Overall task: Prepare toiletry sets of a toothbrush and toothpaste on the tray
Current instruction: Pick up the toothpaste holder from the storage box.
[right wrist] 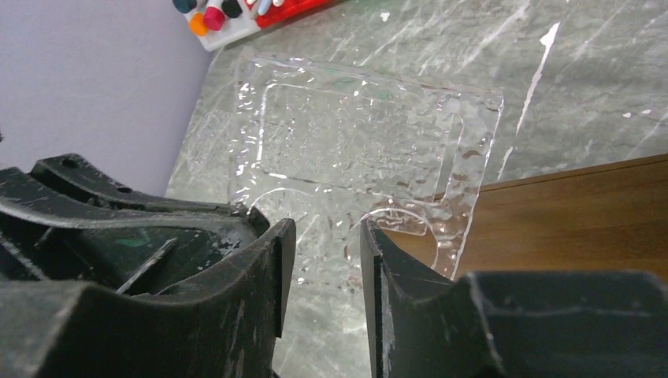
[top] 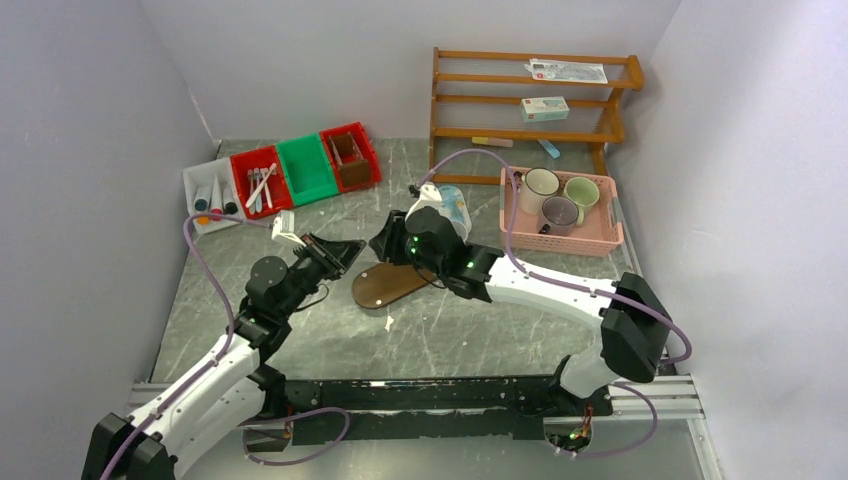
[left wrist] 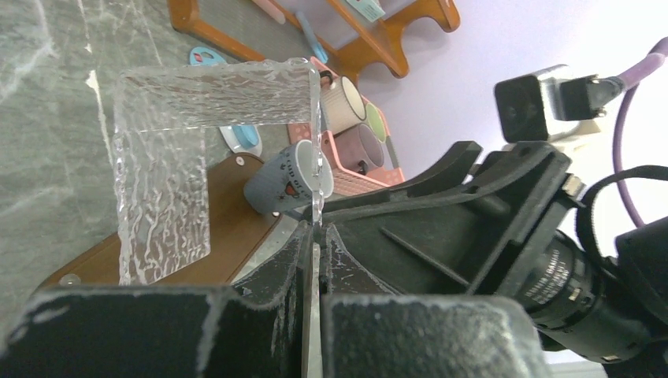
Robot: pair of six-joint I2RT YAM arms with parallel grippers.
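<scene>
**Tray half set:** The brown tray [top: 385, 287] lies just left of centre in the overhead view, between the two arms. One grey mug [left wrist: 283, 179] appears to stand at its far end, and no toothbrush or tube is on it yet. Over it the left gripper [left wrist: 315, 236], fingers pressed together, pinches the thin edge of a bent sheet of clear plastic [left wrist: 165, 189]. The right gripper [right wrist: 327, 236] faces the same sheet with its jaws a narrow gap apart. Whether they touch the plastic cannot be told.

The hold looks precarious. Clamped by one edge only, the slick sheet could twist or slip free if the right gripper nudges it. With both grippers crowded well above the tray, a stray downward swing could also tip the mug or shove the board.

**Counted from above:**
- One tray, with one mug at it.
- Three spare mugs [top: 541, 184] in the pink basket [top: 560, 243] at right.
- Four bins at upper left: one white bin [top: 205, 172], two red bins [top: 373, 165] and one green bin [top: 305, 168].
- Toothbrushes [top: 262, 183] in the left-hand red bin, too tangled to count.
- Two packets [top: 567, 71] on the wooden shelf [top: 480, 132] at top right.
</scene>
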